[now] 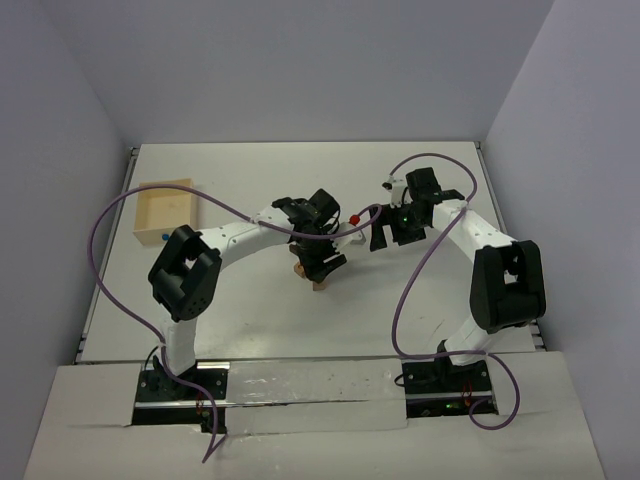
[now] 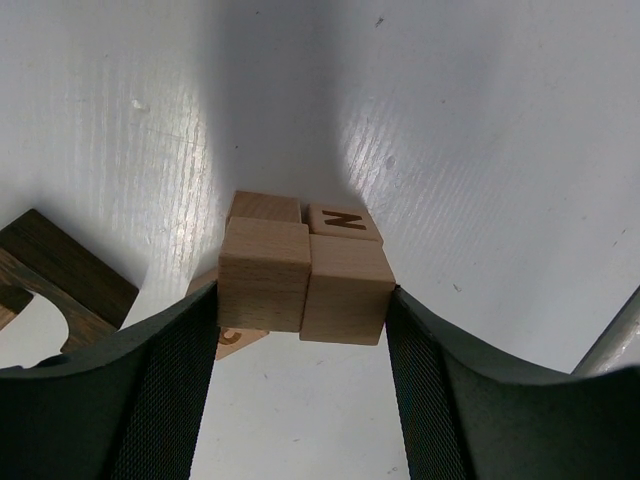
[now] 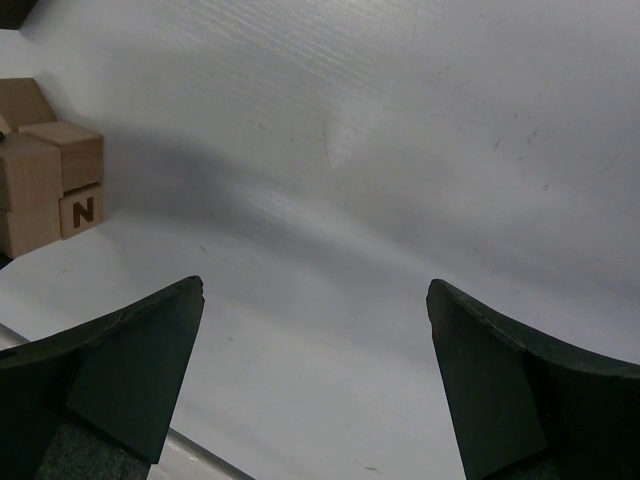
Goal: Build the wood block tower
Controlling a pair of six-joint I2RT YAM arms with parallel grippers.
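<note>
Left wrist view: your left gripper (image 2: pixel 302 300) is clamped on two pale tan wooden cubes (image 2: pixel 340 285), side by side atop the wood block tower (image 3: pixel 50 180) in the middle of the white table (image 1: pixel 250 320). A dark brown wooden arch (image 2: pixel 60 270) lies beside it. Your right gripper (image 3: pixel 315 288) hangs with jaws spread wide.

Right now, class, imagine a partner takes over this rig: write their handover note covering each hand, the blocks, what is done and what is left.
Left hand: closed on the top two pale blocks, pads against their outer sides, on top of the tower.
Right hand: open, empty, above the table beside the tower.
Blocks: the lower layer includes the N block; the dark arch piece lies on the table next to it.
Done: two layers stacked mid-table.
Left: release the pair, then probably add the arch.
</note>
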